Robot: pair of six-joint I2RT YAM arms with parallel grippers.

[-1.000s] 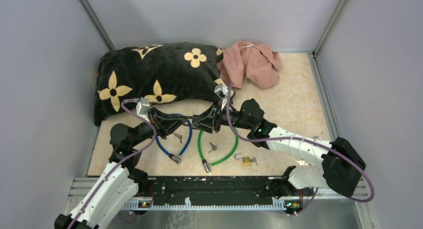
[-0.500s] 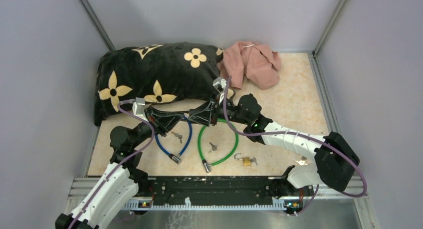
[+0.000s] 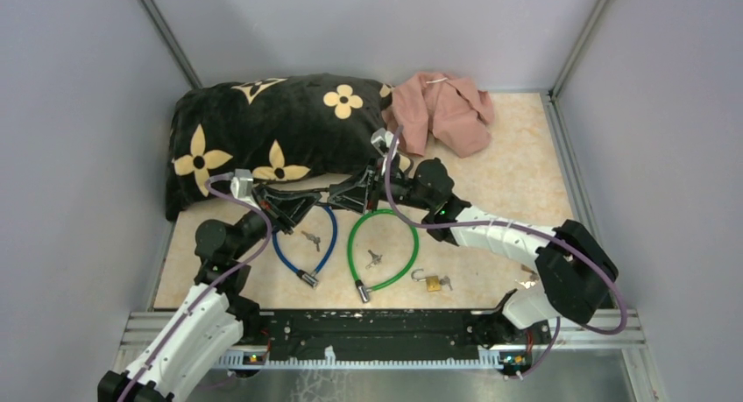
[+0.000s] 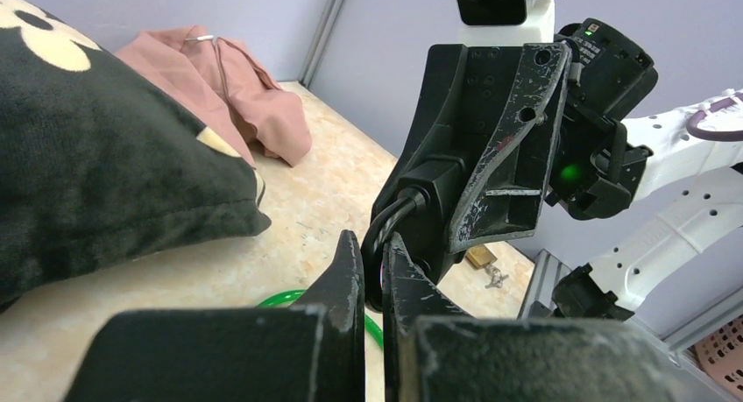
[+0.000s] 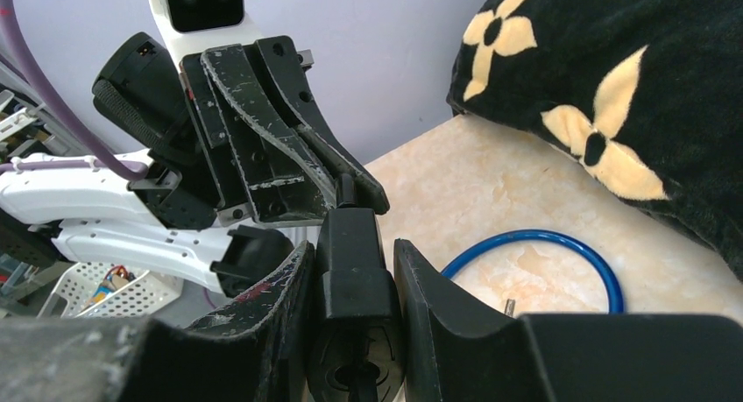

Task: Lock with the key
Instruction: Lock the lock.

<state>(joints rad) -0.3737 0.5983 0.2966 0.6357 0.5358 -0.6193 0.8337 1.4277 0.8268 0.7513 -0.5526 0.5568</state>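
My right gripper (image 5: 352, 244) is shut on a black lock body (image 5: 350, 262), whose round keyhole end faces the right wrist camera. My left gripper (image 4: 372, 244) is shut on a thin black-headed key (image 4: 378, 240) that meets the far end of the lock. In the top view the left gripper (image 3: 317, 199) and the right gripper (image 3: 340, 195) meet tip to tip just in front of the pillow, and they hide the lock and the key. The right gripper's fingers (image 4: 491, 174) show right of the middle in the left wrist view.
A black flowered pillow (image 3: 263, 130) lies right behind the grippers, with a pink cloth (image 3: 442, 109) beside it. Below them lie a blue cable lock (image 3: 282, 258), a green cable lock (image 3: 412, 244), loose keys (image 3: 312, 239) and a brass padlock (image 3: 433, 284).
Both grippers, still joined tip to tip, have moved back toward the pillow and a little left. The right arm has stretched out further.
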